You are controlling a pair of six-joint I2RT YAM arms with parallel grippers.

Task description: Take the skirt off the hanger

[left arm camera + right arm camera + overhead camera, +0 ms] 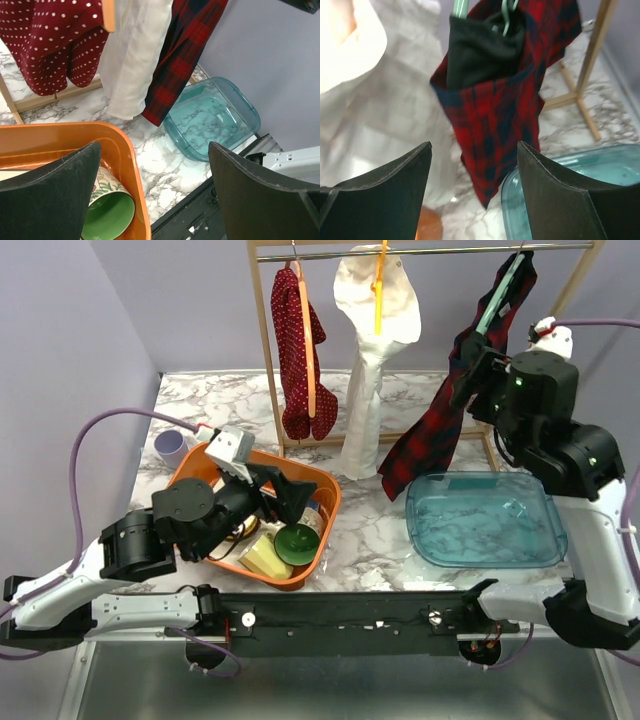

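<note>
The red-and-dark plaid skirt [440,430] hangs from a teal hanger [497,298] at the right end of the rack, its hem trailing down to the table. In the right wrist view the skirt [505,110] shows a black lining at its waist under the green hanger hook [506,15]. My right gripper [470,370] is raised next to the skirt's upper part, open and empty [475,165]; the skirt hangs ahead, between the line of the fingers, apart from them. My left gripper [290,495] is open and empty over the orange basket [125,145].
A red polka-dot garment [295,350] and a white garment [375,340] hang on the wooden rack [265,340]. A clear teal tray [485,520] lies under the skirt's right side. The basket holds a green-lined cup [107,210]. A purple cup [170,445] stands at left.
</note>
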